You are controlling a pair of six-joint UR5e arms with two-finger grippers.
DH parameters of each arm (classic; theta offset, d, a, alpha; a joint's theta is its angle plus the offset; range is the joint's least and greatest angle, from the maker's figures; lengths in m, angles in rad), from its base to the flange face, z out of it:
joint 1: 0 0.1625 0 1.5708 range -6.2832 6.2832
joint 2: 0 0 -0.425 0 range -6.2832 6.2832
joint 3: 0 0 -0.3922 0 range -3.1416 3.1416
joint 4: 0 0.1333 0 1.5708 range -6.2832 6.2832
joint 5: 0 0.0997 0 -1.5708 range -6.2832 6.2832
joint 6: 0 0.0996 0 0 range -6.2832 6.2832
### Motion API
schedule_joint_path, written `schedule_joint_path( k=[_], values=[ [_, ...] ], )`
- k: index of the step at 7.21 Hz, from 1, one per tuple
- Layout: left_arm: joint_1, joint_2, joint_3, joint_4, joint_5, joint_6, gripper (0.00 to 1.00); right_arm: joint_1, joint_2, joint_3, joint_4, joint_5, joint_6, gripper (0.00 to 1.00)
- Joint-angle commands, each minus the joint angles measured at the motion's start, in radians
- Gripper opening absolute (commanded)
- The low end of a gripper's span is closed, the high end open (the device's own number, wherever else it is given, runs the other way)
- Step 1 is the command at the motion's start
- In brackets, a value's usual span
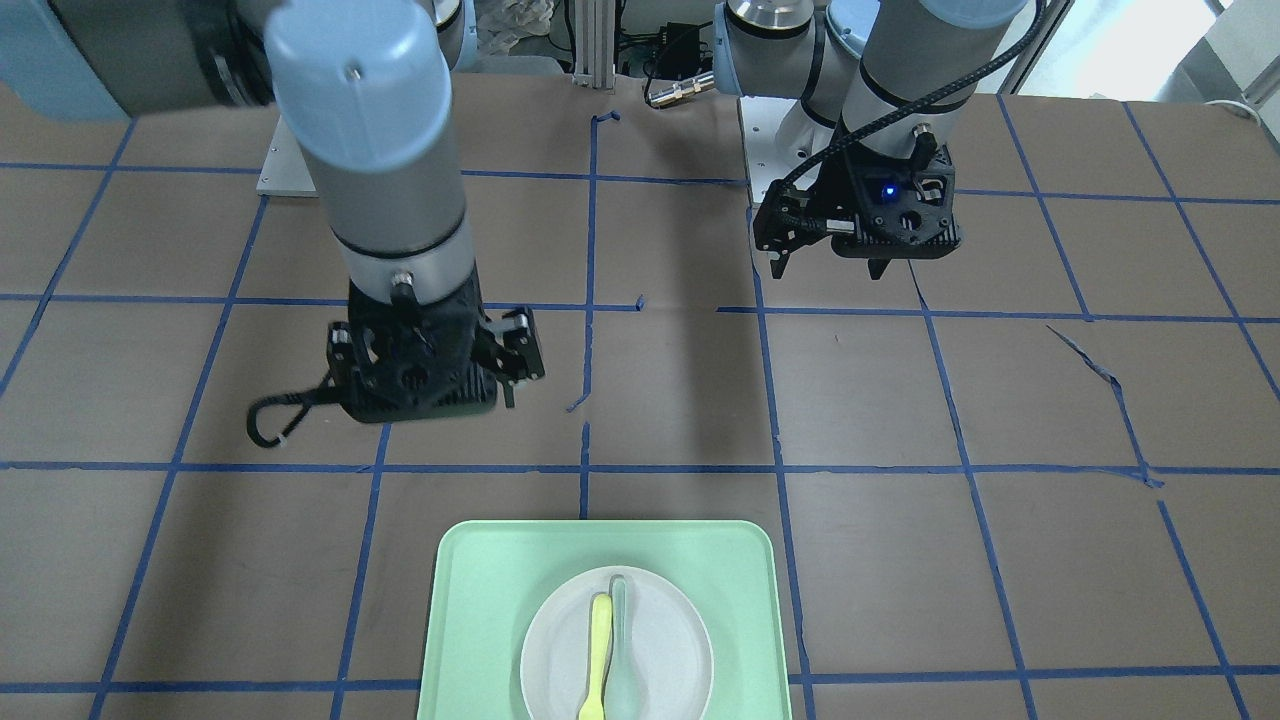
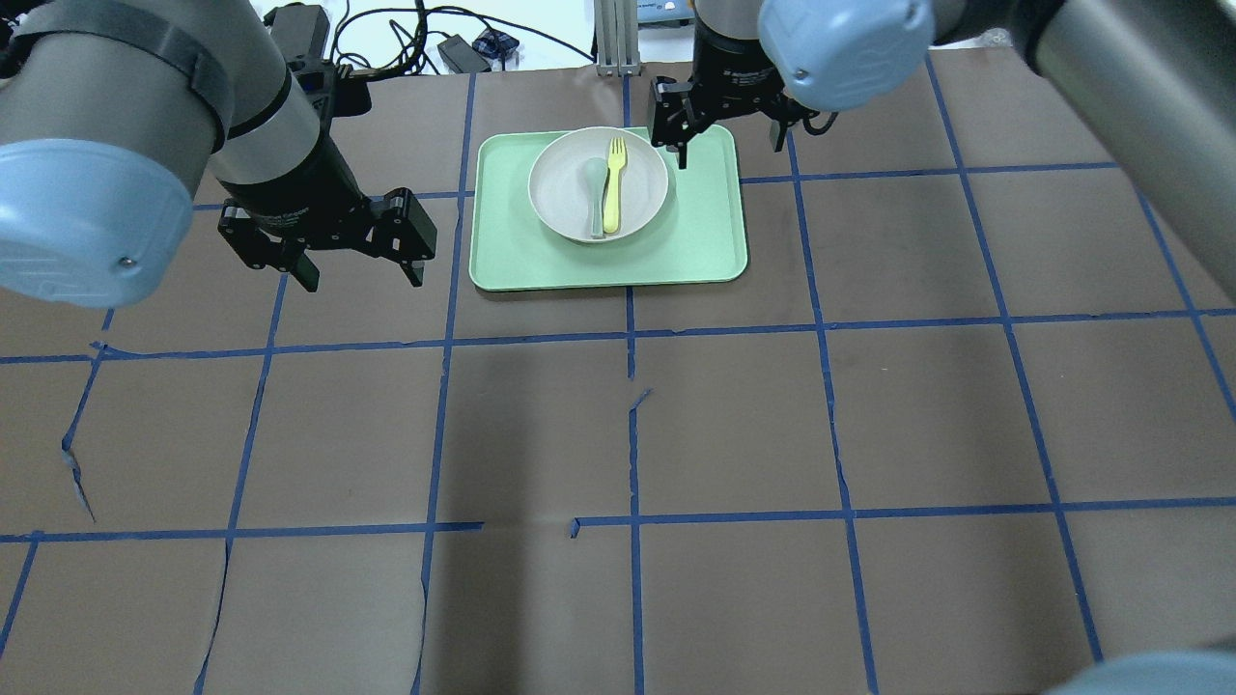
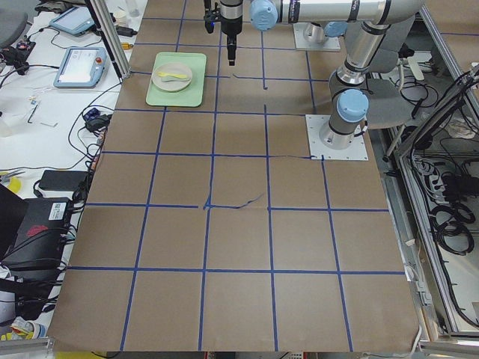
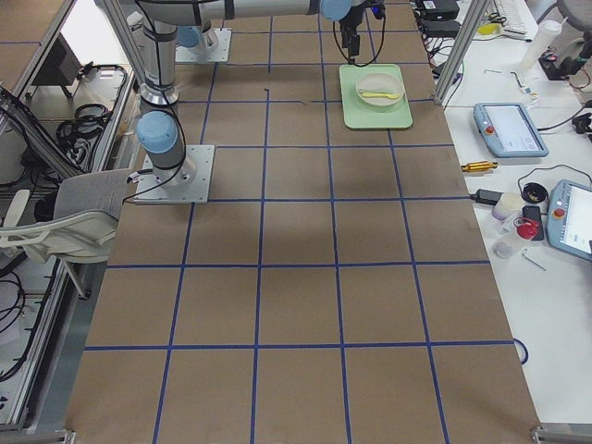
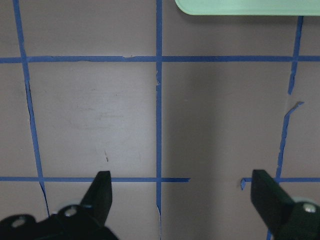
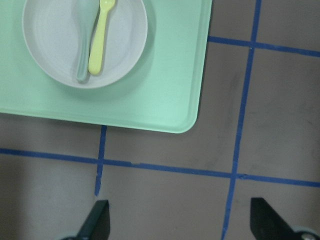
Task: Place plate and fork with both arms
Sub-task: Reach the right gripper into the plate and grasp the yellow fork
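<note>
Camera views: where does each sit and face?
Front-facing: across the table, facing the robot; both arms.
Overhead: behind the robot, looking down; both arms.
Exterior left: table's left end, looking along it; both arms.
Exterior right: table's right end; likewise.
Left wrist: down at table; left gripper open, tray edge.
Right wrist: down at plate, fork, spoon; right gripper open.
Shared: overhead and right wrist show fork on plate.

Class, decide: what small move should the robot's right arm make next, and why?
Probably shift the open right gripper over the small yellow plastic fork: it hangs empty near the mint-green tray, and the fork lies untouched in the round off-white plate.
</note>
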Motion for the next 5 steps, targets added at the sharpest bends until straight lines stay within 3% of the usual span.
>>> schedule_joint_path(
  k=[1,3,4,5],
  values=[
    [0.001,0.002,-0.002,0.002,0.001,-0.001,1.0,0.052,0.227,-0.137,-0.172,-0.002,0.205,1.0],
    [0.001,0.004,0.001,0.002,0.003,-0.003,1.0,0.091,0.367,-0.138,-0.377,-0.015,0.354,1.0],
    [0.003,0.004,0.001,0.002,0.003,0.0,1.0,0.098,0.392,-0.137,-0.393,-0.055,0.417,0.98],
    [0.003,0.004,0.001,0.002,0.003,-0.004,1.0,0.098,0.412,-0.131,-0.394,-0.058,0.452,0.84]
  ],
)
